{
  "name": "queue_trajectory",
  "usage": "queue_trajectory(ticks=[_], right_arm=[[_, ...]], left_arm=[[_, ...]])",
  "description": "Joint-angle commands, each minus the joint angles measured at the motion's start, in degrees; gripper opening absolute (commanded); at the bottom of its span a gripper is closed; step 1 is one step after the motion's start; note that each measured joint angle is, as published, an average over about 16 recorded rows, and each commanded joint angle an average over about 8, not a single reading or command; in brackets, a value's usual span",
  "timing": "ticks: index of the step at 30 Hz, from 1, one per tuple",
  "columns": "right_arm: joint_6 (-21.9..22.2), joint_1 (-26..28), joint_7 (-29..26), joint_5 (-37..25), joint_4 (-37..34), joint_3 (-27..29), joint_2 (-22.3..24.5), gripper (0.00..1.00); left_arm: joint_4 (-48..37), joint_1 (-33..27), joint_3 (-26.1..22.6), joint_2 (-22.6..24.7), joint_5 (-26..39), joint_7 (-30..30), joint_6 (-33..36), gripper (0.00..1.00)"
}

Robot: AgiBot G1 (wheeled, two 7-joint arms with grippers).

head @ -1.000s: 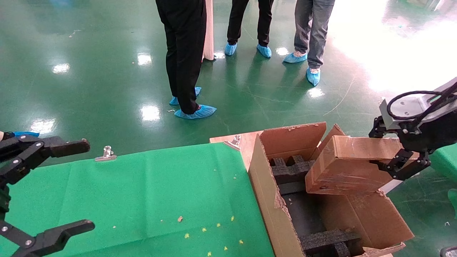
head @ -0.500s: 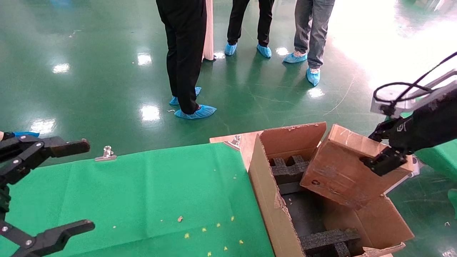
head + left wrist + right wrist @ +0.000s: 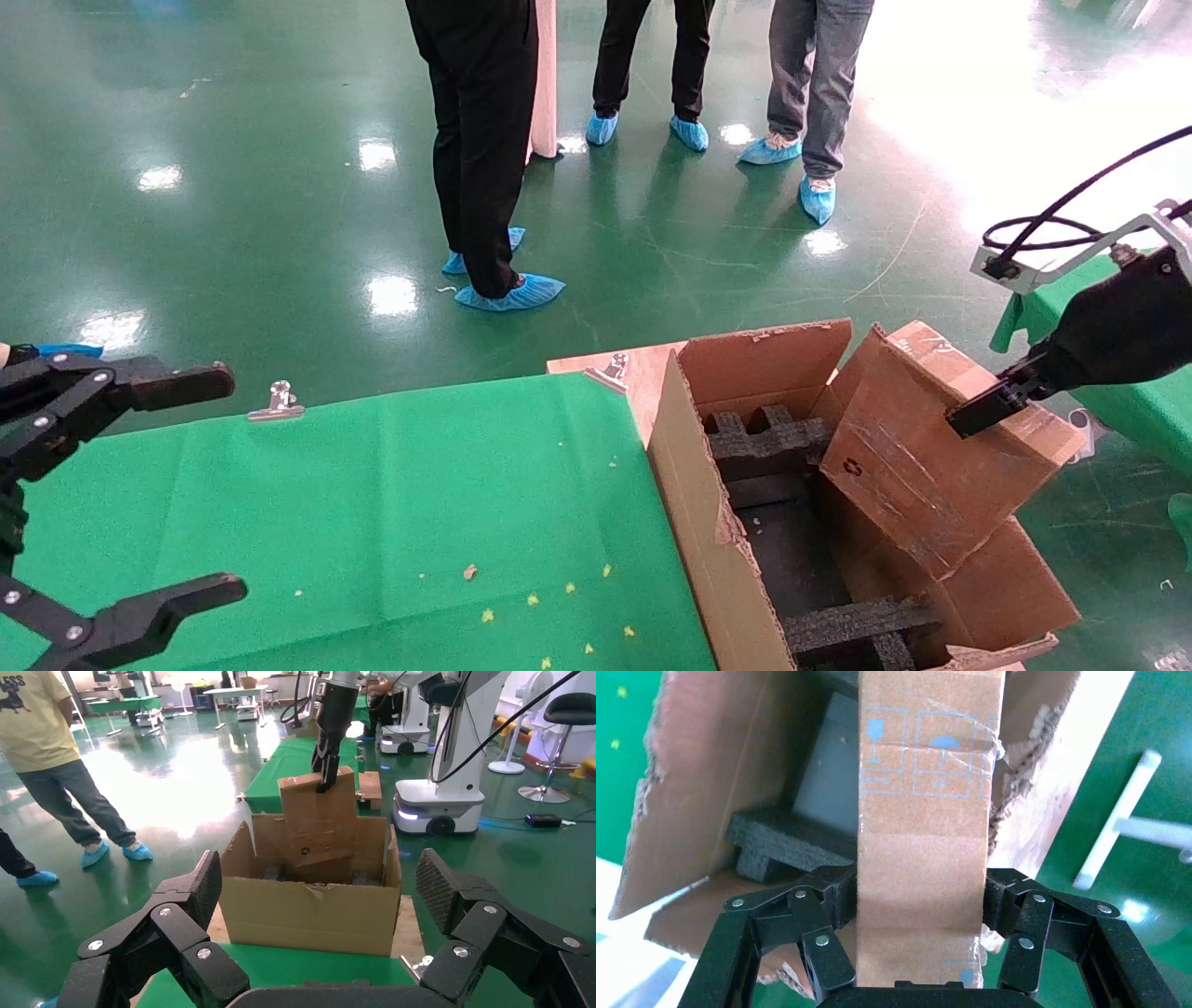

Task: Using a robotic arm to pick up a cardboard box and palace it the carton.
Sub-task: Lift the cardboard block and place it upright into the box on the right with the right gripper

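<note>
The cardboard box (image 3: 922,457), brown and taped, tilts steeply with its lower end inside the carton (image 3: 689,485) and its upper end above the right flap. My right gripper (image 3: 978,415) is shut on the box's upper end; in the right wrist view its pads (image 3: 842,892) press both broad faces of the box (image 3: 923,846). Black foam blocks (image 3: 764,443) line the carton's floor. The left wrist view shows the box (image 3: 318,822) standing up out of the carton (image 3: 309,913). My left gripper (image 3: 228,483) hangs open over the table's left end, holding nothing.
A green cloth table (image 3: 400,503) with small scraps and metal clips (image 3: 277,401) lies left of the carton. Three people (image 3: 484,140) stand on the glossy green floor beyond. Another green table (image 3: 1145,410) sits at the far right.
The right gripper has turned and moved down, tipping the box from nearly level to a steep slant, and its lower end has dropped deeper into the carton. The left arm has not moved.
</note>
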State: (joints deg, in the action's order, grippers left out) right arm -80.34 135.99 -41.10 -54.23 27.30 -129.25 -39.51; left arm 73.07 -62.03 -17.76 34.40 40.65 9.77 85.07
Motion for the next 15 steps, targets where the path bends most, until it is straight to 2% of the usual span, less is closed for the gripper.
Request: queue_trajectory(ticks=[1,9,15], right_arm=[[1.1,-0.4,-3.3,0.1,0.5,-0.2,0.3,0.0],[5.0,-1.4,-14.3,0.0,4.2,-1.3,1.5,0.0],[7.1,-1.4,-16.6,-0.2,6.6,-1.5,2.2,0.0]], left_arm=[[0.0,0.0,0.0,0.0,0.0,0.0,0.0,1.0],[0.0,0.0,0.0,0.0,0.0,0.0,0.0,1.0],[0.0,0.0,0.0,0.0,0.0,0.0,0.0,1.0]])
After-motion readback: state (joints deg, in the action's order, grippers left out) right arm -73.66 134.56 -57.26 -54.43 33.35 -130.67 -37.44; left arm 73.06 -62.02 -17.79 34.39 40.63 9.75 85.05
